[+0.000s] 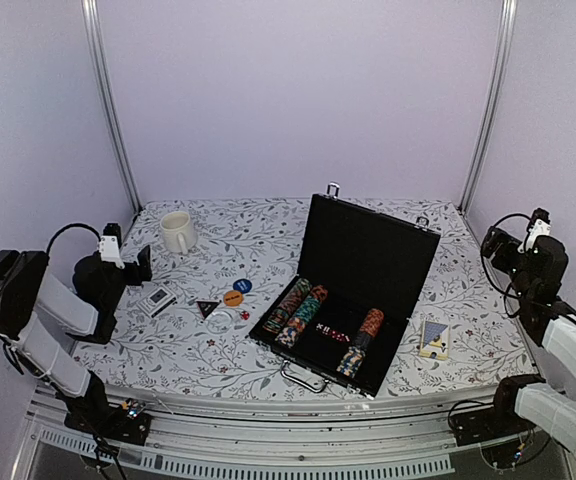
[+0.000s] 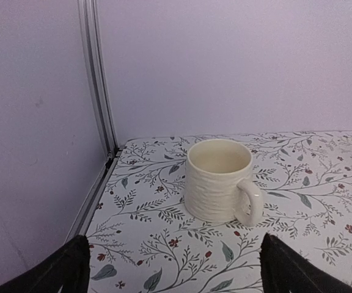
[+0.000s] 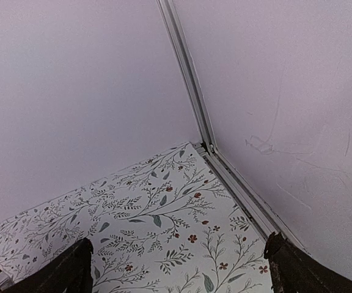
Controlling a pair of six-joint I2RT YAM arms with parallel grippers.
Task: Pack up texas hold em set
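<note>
Claws empty: left claw (image 1: 138, 262) and right claw (image 1: 490, 242) both spread. Card deck (image 1: 158, 298) lies just beside the left one; better grip its long sides, carry rightward to the open briefcase (image 1: 373, 250).

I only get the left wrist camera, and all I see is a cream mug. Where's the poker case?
Observer: The black briefcase lies open to the right of the mug, lid raised.
Operator: Are any bits outside it?
Observer: Yes, an orange disc, a blue disc and a black triangle lie left of it.
Operator: Any cards?
Observer: A card deck lies right of the case.
</note>
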